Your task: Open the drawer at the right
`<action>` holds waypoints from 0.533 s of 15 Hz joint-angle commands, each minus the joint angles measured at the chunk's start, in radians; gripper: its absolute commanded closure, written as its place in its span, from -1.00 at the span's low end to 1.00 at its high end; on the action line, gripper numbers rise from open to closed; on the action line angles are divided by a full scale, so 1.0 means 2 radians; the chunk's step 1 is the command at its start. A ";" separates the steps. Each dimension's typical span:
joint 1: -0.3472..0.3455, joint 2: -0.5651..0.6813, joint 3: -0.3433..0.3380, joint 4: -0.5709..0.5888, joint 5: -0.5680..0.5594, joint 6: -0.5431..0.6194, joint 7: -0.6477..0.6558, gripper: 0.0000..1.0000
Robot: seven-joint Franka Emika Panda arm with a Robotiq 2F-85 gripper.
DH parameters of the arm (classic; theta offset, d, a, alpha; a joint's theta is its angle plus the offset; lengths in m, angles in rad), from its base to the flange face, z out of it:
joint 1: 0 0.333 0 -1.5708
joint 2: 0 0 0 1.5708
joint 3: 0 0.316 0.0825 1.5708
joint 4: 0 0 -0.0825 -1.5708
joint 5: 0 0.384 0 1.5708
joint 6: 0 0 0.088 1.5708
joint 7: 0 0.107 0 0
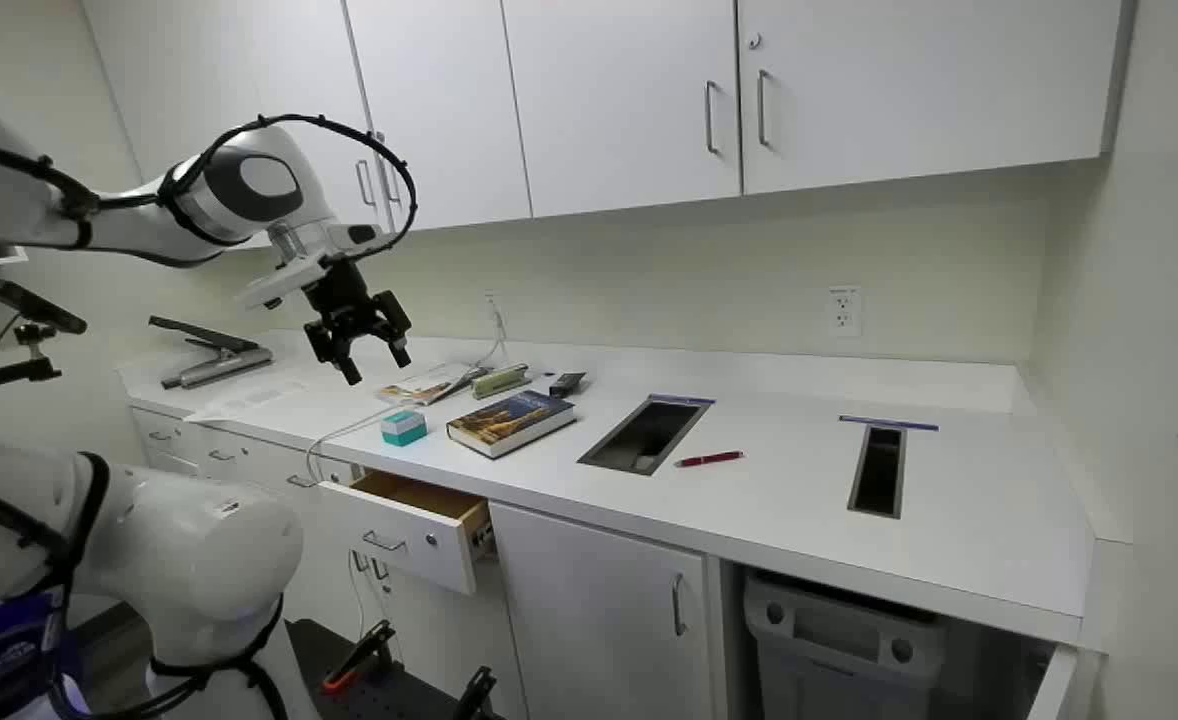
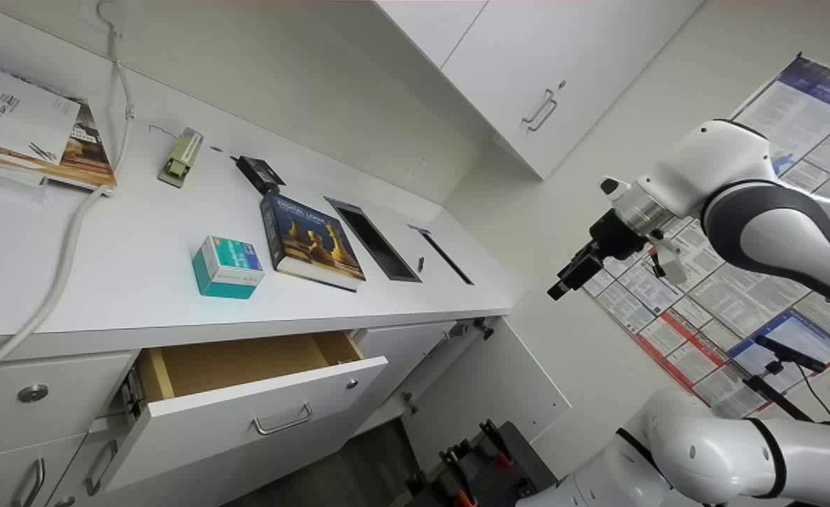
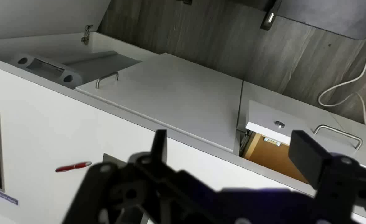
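Far left on the desk (image 1: 789,520) from where I'm standing there's some gray metal gadget (image 1: 219,362), can't tell what. The white robot arm (image 1: 124,225) sticks in from that side, and its jaws are up in the air, spread wide, tips angled down, well apart from the drawer (image 1: 401,530). That drawer's right under the front edge of the desk, sitting partway open with tan wood showing behind its white front. Up top just above it: a teal-and-white box (image 1: 404,428), then a green stapler (image 1: 499,381) farther back and a chunky book (image 1: 511,424) closer to the front edge. Then you hit a wide cutout (image 1: 646,435), a red pen (image 1: 709,459) just beside it, then a skinnier cutout (image 1: 879,470). Gray bin (image 1: 839,655) tucked underneath at that end.
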 commanded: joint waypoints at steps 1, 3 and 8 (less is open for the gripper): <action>0.011 0.003 -0.008 0.001 -0.007 -0.002 0.007 -1.00; 0.011 0.003 -0.008 0.001 -0.007 -0.002 0.007 -1.00; 0.026 0.029 0.000 0.007 -0.010 0.010 -0.010 -1.00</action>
